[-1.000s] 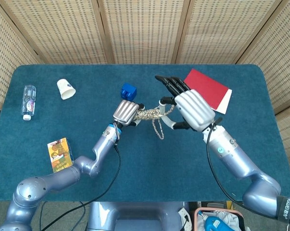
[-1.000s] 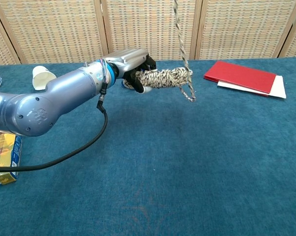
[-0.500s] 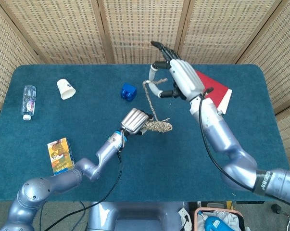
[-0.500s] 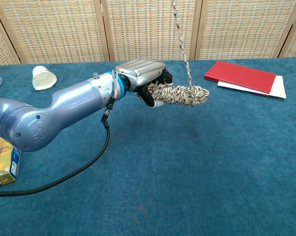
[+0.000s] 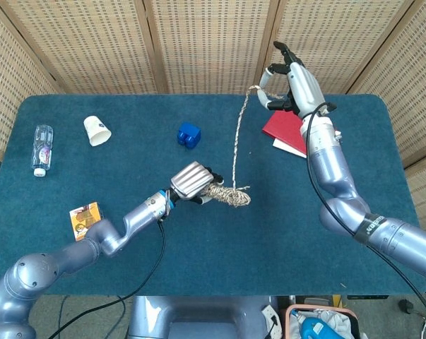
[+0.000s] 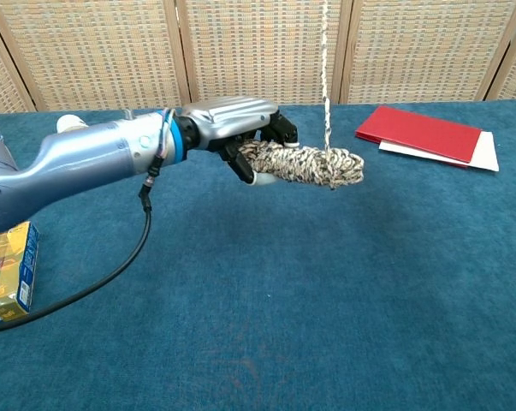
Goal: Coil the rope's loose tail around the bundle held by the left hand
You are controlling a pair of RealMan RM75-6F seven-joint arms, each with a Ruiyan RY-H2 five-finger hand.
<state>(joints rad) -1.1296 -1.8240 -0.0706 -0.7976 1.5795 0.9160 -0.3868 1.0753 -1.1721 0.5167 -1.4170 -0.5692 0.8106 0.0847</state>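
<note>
Woven cane screens stand behind a table laid with dark blue cloth. In the head view the left hand closes around one end of the rope bundle, holding it just above the cloth near the middle. The loose tail runs taut from the bundle up to the right hand, which pinches its end high over the far edge, other fingers spread. A red folder on white paper lies under that arm; a blue block, paper cup, water bottle and snack box sit well apart to the left, none in the path.

In the chest view the bundle juts sideways from the left hand and the tail climbs out of frame. Judged from the tautness, a hard pull could drag wraps off the free end, while slack would lay the next turn loose
</note>
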